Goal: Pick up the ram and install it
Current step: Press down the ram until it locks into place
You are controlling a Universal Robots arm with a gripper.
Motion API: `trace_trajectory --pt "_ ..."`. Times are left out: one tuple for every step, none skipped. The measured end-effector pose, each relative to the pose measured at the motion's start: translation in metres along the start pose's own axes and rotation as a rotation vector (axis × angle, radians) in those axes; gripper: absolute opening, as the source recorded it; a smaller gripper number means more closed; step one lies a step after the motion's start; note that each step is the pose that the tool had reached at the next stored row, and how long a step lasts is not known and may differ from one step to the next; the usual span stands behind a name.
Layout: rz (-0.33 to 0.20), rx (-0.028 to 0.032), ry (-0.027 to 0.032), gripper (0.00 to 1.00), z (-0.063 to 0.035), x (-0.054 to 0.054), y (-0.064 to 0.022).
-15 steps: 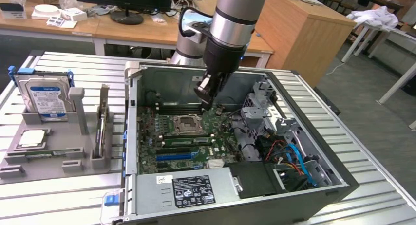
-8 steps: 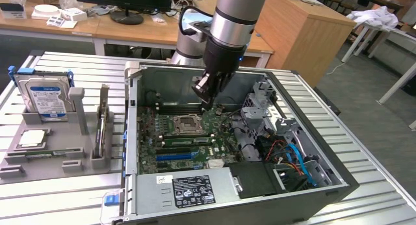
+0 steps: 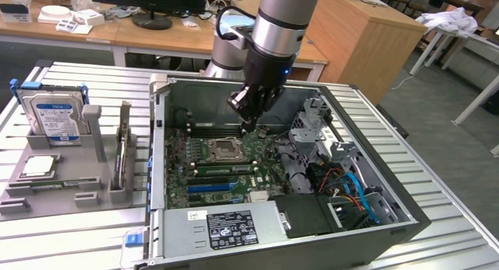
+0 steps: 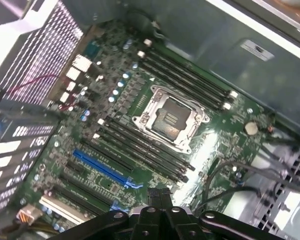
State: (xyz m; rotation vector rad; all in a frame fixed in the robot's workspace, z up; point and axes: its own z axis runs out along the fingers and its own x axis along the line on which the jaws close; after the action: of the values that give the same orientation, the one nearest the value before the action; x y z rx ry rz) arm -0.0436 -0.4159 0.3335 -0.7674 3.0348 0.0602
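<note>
My gripper [image 3: 248, 124] hangs inside the open computer case [image 3: 160, 165], well above the motherboard [image 3: 269, 185]. Its fingers are shut and I see nothing between them. In the wrist view the fingertips [image 4: 160, 197] sit pressed together over the board, near the memory slots [image 4: 140, 150] on the close side of the socket [image 4: 170, 117]. A thin green stick that looks like the ram [image 3: 55, 184] lies in the grey fixture [image 3: 78, 170] at the exterior view's left, well away from the gripper.
The grey fixture also holds an upright hard drive [image 3: 53, 115], a square silver chip [image 3: 39, 165] and a board standing on edge [image 3: 122, 153]. Inside the case are a power supply [image 3: 226, 226], cables [image 3: 351, 188] and a drive cage [image 3: 316, 121]. Desks stand behind.
</note>
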Motion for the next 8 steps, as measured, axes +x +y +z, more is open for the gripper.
trace_trajectory --pt "0.018 0.0004 -0.0006 0.11 0.0000 0.0000 0.0000" --pt "0.035 0.0007 -0.0012 0.11 0.0000 0.0000 0.0000" --pt "0.053 0.0010 -0.0019 0.11 0.0000 0.0000 0.0000" --pt "0.071 0.0014 -0.0025 0.11 0.0000 0.0000 0.0000" --pt "0.089 0.0017 -0.0031 0.11 0.0000 0.0000 0.0000" --pt "0.107 0.0021 -0.0038 0.11 0.0000 0.0000 0.0000" --pt "0.125 0.0025 -0.0043 0.11 0.0000 0.0000 0.0000" --pt "0.142 0.0028 -0.0049 0.11 0.0000 0.0000 0.0000"
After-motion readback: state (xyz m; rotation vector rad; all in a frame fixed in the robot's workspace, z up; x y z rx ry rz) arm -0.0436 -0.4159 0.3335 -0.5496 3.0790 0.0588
